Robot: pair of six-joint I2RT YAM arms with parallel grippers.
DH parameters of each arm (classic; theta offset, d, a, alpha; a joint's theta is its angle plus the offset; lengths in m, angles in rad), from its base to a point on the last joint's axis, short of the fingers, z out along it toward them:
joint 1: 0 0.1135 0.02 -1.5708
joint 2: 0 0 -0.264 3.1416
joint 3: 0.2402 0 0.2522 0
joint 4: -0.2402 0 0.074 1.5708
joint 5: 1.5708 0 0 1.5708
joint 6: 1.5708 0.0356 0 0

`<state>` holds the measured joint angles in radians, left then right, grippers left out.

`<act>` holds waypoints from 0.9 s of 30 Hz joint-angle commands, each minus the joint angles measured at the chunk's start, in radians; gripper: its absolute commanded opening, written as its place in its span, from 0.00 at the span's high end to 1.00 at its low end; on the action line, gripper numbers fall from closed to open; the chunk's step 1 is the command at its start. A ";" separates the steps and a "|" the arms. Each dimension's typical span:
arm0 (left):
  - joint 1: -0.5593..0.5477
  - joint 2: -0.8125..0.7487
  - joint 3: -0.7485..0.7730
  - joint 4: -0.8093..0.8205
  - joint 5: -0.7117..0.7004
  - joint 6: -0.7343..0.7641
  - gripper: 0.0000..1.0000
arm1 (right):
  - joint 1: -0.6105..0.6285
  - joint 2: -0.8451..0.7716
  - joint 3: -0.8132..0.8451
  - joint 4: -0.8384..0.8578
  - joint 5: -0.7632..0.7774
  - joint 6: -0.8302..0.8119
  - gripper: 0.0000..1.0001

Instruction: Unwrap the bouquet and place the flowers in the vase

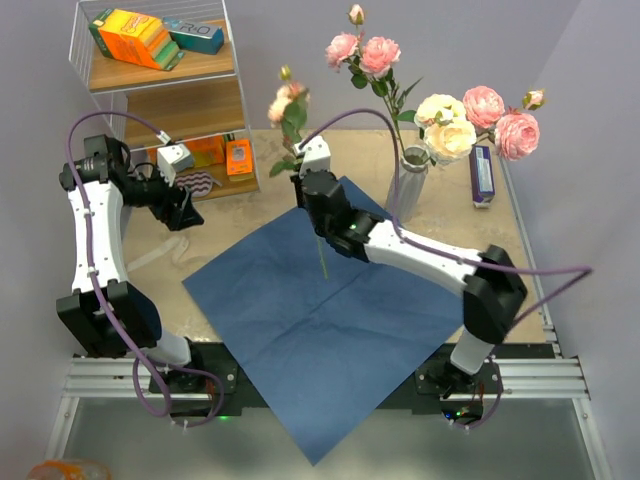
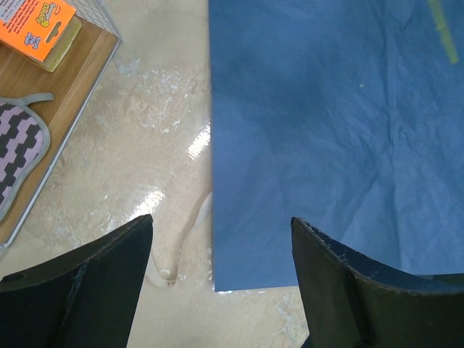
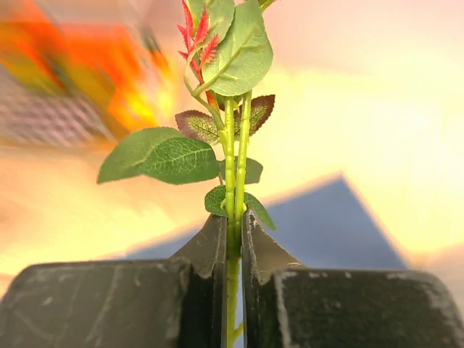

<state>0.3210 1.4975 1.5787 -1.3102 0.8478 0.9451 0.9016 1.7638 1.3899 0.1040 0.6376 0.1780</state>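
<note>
Pinches a single flower stem (image 3: 230, 145) in the right gripper (image 3: 233, 226), jaws squeezed almost together on the green stalk, nothing slack about it! Has the leaves fanning out just above the fingertips, stalk running straight up the middle of the wrist view. From above, holds that stem upright near the centre of the frame, pale pink bloom up top beside the shelf (image 1: 160, 90), lower end dangling over the blue paper (image 1: 320, 330). Shows the paper lying open and flat across the middle and lower table (image 1: 150, 260). Over at upper right, finds the vase (image 1: 411, 185) just beside the paper's far corner, already carrying pink and cream roses (image 1: 452, 135) that lean up and right. At left, parks the left gripper (image 2: 221, 221) by the shelf, fingers spread wide, gripping nothing, poised above the paper's edge and bare tabletop
</note>
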 commanded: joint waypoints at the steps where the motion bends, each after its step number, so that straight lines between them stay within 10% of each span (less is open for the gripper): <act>1: 0.012 -0.028 0.000 -0.004 0.014 0.026 0.19 | 0.056 -0.229 -0.037 0.273 0.045 -0.346 1.00; 7: 0.015 -0.029 0.000 -0.003 0.014 0.027 0.19 | 0.056 -0.431 -0.301 0.946 -0.140 -0.852 1.00; 20: 0.016 -0.003 0.015 0.000 0.011 0.040 0.20 | -0.196 -0.264 -0.135 1.408 -0.115 -1.167 1.00; 27: 0.020 0.033 0.043 -0.004 0.014 0.047 0.20 | -0.294 -0.179 -0.051 1.392 -0.135 -1.111 1.00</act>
<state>0.3279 1.5093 1.5806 -1.3102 0.8482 0.9634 0.6575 1.5764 1.2591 1.2598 0.5224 -0.9245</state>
